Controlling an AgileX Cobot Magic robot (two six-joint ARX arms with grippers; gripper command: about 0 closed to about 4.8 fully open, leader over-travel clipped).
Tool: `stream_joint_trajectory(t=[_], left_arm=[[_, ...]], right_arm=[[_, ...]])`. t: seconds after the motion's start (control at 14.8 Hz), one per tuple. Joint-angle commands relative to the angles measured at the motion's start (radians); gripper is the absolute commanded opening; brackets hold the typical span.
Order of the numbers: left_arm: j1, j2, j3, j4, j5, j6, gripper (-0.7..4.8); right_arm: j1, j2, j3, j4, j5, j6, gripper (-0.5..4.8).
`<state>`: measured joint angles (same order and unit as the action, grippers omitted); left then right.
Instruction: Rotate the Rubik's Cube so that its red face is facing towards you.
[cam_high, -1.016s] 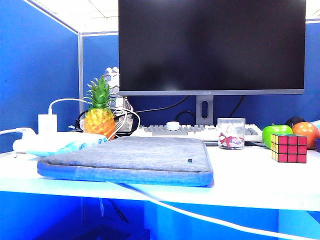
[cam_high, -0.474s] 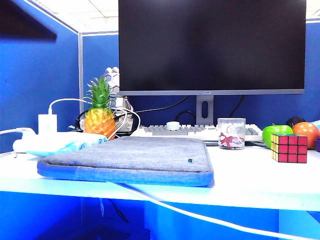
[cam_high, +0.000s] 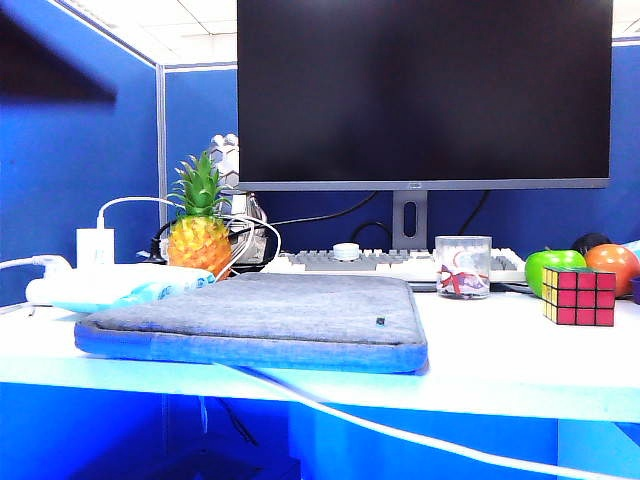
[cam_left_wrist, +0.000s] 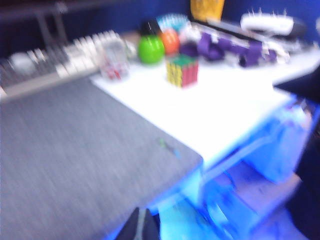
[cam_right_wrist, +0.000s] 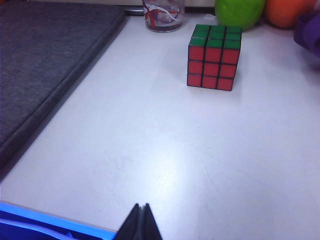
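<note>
White desk (cam_right_wrist: 165, 165): cube (cam_right_wrist: 214, 57) rests free near apple (cam_right_wrist: 239, 11), red face (cam_right_wrist: 212, 68) frontward. Left gripper (cam_left_wrist: 142, 227) and right gripper (cam_right_wrist: 140, 220) — both shut, empty, well short of it. Risk — needless contact could spin it away.

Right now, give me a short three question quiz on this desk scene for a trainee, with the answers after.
1. True or false: the cube shows its red face to the front edge of the desk.
2. Which colour is on top of the cube? A white, B green, C blue.
3. Fill in: both grippers, left and right, have their fingers ____ and hold nothing.

Key
1. True. In the exterior view the red face fronts the camera, with the apple behind.
2. B, as the right wrist view shows.
3. Shut. Each hovers near the desk's front edge, well short of the cube.
</note>
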<state>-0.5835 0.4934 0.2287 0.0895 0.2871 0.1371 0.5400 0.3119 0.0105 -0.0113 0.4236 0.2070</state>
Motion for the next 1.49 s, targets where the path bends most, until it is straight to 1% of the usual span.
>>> stream_joint_trajectory(t=[0.07,0.2,0.41,0.47,0.54,0.95,1.08,1.22,1.35,1.49], left_arm=[[0.0,-0.001,-0.018,0.007,-0.002,-0.05,0.27],[0.001,-0.001,-0.017,0.018,-0.002,-0.06,0.27],[0.001,-0.002,-0.016,0.087,-0.003,-0.075,0.27],[0.001,-0.002,-0.016,0.093,-0.006,-0.067,0.27],[0.001,-0.002,-0.017,0.09,-0.026,-0.06,0.27],[0.001,-0.002,-0.017,0.068,-0.021,-0.06,0.27],[0.002,-0.041,-0.029,0.053,-0.02,-0.06,0.27],[0.023,-0.119,-0.051,0.046,-0.014,-0.06,0.27],[0.097,-0.198,-0.069,0.04,0.006,-0.06,0.27],[0.177,-0.202,-0.069,0.039,0.005,-0.06,0.27]], right_arm=[[0.0,0.0,-0.009,0.024,0.001,0.0,-0.01],[0.0,0.0,-0.009,0.023,0.002,-0.001,-0.01],[0.001,0.0,-0.009,-0.013,0.003,-0.001,-0.01],[0.0,0.0,-0.009,-0.019,0.004,-0.001,-0.01],[0.0,0.0,-0.009,-0.019,0.004,-0.001,-0.01],[0.0,0.0,-0.009,-0.019,0.004,-0.001,-0.01],[-0.003,-0.07,-0.009,-0.055,0.004,-0.001,-0.01],[-0.05,-0.17,-0.01,-0.082,-0.026,-0.001,-0.01],[-0.138,-0.27,-0.01,-0.084,-0.04,-0.001,-0.01],[-0.25,-0.293,-0.01,-0.083,-0.043,-0.001,-0.01]])
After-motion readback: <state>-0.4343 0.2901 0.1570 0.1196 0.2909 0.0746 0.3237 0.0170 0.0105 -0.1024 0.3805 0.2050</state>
